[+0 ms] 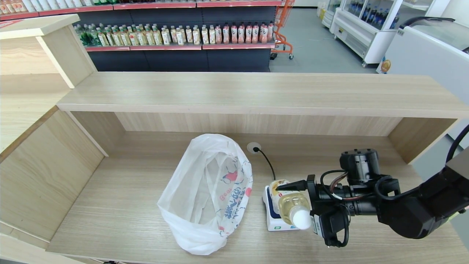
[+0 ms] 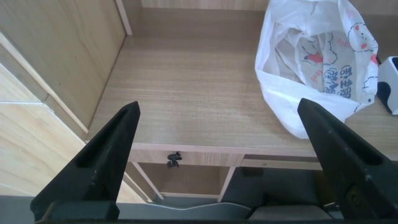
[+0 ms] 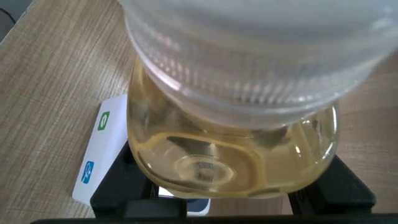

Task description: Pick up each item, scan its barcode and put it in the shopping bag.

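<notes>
My right gripper (image 1: 284, 196) is shut on a clear bottle (image 1: 291, 205) of yellow drink with a white cap, held tilted just above the white barcode scanner (image 1: 273, 222) on the counter. The right wrist view looks down the bottle (image 3: 233, 112) from its cap, with the scanner (image 3: 102, 155) beneath it. An open white shopping bag (image 1: 209, 194) printed in red and blue stands left of the scanner. My left gripper (image 2: 221, 158) hangs open over the counter's front edge, and the bag (image 2: 317, 62) is off to one side of it.
A black cable (image 1: 266, 161) runs from a round socket (image 1: 254, 147) at the back of the counter to the scanner. A raised wooden ledge (image 1: 256, 91) borders the counter at the back and left. The counter (image 1: 117, 205) left of the bag is bare wood.
</notes>
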